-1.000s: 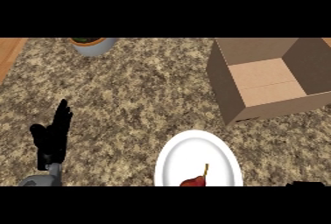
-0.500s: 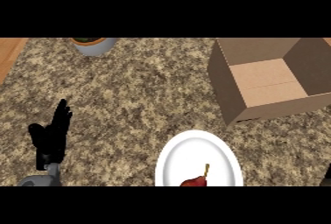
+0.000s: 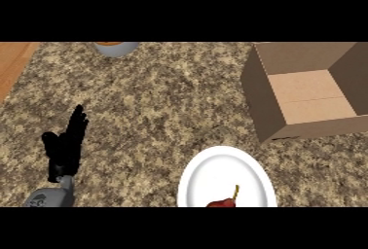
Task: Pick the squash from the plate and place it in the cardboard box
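Note:
A dark red squash (image 3: 223, 202) with a thin yellowish stem lies at the near edge of a white plate (image 3: 226, 170), cut off by the view's lower edge. An open cardboard box (image 3: 309, 90) stands at the upper right of the counter, empty inside. My left hand (image 3: 66, 148) rests open at the left, fingers straight and pointing up, far from the plate. My right hand does not show.
A grey plant pot with an orange rim sits at the counter's far edge. A wooden strip (image 3: 13, 61) borders the speckled counter at the upper left.
The dark shape at the lower right corner, seen one second ago, has left the view. The left hand, plate and box have not moved.

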